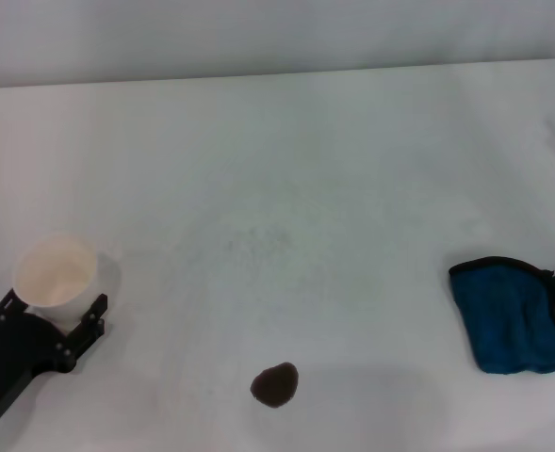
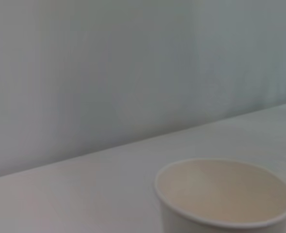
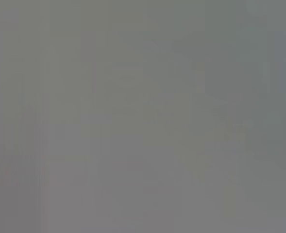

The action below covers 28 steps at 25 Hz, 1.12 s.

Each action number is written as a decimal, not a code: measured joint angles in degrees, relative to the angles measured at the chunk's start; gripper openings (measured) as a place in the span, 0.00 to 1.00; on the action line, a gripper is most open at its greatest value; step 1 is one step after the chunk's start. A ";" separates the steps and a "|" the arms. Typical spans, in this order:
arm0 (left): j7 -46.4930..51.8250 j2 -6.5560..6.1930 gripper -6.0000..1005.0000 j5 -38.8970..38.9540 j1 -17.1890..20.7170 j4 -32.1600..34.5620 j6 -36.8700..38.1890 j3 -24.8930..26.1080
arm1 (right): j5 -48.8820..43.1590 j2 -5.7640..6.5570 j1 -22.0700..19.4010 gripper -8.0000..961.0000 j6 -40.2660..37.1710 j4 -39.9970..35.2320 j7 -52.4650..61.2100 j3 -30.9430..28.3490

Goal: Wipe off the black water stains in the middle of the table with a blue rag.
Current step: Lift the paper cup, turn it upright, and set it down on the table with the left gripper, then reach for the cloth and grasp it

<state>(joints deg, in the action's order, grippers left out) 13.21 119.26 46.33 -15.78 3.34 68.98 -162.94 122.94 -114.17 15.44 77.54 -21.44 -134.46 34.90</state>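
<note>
The black water stain [image 1: 275, 385] is one small dark rounded blob near the front middle of the white table [image 1: 286, 188]. The blue rag [image 1: 513, 315], teal with black trim and a small loop, lies crumpled at the right edge, well apart from the stain. My left gripper [image 1: 49, 307] is at the front left, its black fingers [image 1: 96, 309] spread wide on either side of a white paper cup [image 1: 56, 273]. The cup's mouth also shows in the left wrist view [image 2: 225, 194]. My right gripper is out of view, and the right wrist view shows only plain grey.
A pale wall [image 1: 258, 33] runs along the table's far edge. Faint grey smudges [image 1: 258, 240] mark the table's middle.
</note>
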 joint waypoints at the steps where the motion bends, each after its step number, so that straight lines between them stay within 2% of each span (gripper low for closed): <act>1: -0.03 -0.04 0.70 0.14 -0.02 0.00 0.20 0.01 | -0.15 0.00 0.05 0.89 -0.04 -0.01 0.00 0.00; 6: -0.15 -0.10 0.70 0.02 -0.27 0.00 0.37 -0.05 | -0.64 -0.01 0.10 0.89 -0.20 -0.14 -0.01 0.00; 10: -0.14 -0.06 0.87 -0.01 -0.01 0.00 0.45 -0.04 | -0.68 -0.04 0.11 0.89 -0.44 -0.17 -0.01 0.00; 13: -0.14 0.05 0.88 0.00 0.93 0.04 0.55 -0.02 | -0.69 -0.06 0.11 0.89 -0.71 -0.18 -0.01 0.00; 18: -0.41 0.10 0.89 0.85 5.19 0.17 3.44 0.04 | -0.69 -0.09 0.21 0.89 -2.26 -0.63 -0.06 0.00; 24: -1.19 -0.08 0.89 6.09 10.13 -0.24 9.02 0.08 | -0.69 -0.17 0.21 0.89 -6.37 -0.93 0.43 -0.01; 28: -2.58 -0.12 0.89 10.88 12.74 -0.50 13.63 0.08 | -2.22 -0.03 -0.20 0.89 -8.77 -2.61 7.48 0.07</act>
<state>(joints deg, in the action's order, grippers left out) 10.63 119.15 57.20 -3.04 2.84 82.61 -162.86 120.72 -114.20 15.25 68.77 -24.05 -126.99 34.97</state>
